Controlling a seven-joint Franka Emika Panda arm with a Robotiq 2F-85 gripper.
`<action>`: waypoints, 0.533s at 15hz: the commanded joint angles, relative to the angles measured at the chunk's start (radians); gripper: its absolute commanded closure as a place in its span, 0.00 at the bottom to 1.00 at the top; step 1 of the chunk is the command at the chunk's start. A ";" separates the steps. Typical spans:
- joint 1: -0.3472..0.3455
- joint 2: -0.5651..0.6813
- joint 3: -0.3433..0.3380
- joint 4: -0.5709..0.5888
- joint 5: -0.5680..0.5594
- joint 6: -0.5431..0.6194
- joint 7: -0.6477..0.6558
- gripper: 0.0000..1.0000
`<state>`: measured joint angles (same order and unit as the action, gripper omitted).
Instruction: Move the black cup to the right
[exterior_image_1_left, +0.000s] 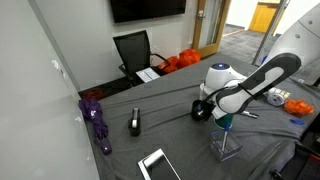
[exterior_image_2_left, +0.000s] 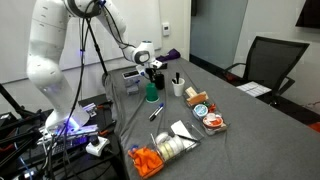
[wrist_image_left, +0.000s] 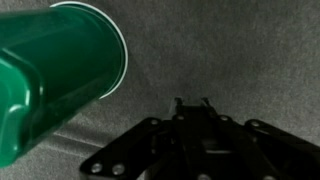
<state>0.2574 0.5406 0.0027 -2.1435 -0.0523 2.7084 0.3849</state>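
**Camera positions: two wide, one close**

Exterior view, high and off a table corner: looks across the grey cloth-covered table (exterior_image_1_left: 170, 100) toward the black office chair (exterior_image_1_left: 133, 50). White robot arm (exterior_image_1_left: 250, 88) (exterior_image_2_left: 50, 50) enters from frame right.

Exterior view, near the arm's base: looks down the table's length, mid-distance, chair far right.

Both exterior views share the green cup on the cloth.

Wrist view: very close, facing the cloth, black gripper (wrist_image_left: 191, 103) at bottom edge, green cup upper left.

White arm (exterior_image_2_left: 47, 55) (black-banded), black hand (wrist_image_left: 191, 103)
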 joint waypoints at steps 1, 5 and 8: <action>0.042 -0.080 -0.031 -0.055 -0.010 0.000 0.034 0.95; 0.059 -0.113 -0.038 -0.071 -0.016 0.005 0.056 0.95; 0.067 -0.141 -0.045 -0.088 -0.027 -0.002 0.070 0.95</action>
<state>0.3023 0.4685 -0.0192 -2.1782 -0.0549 2.7084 0.4269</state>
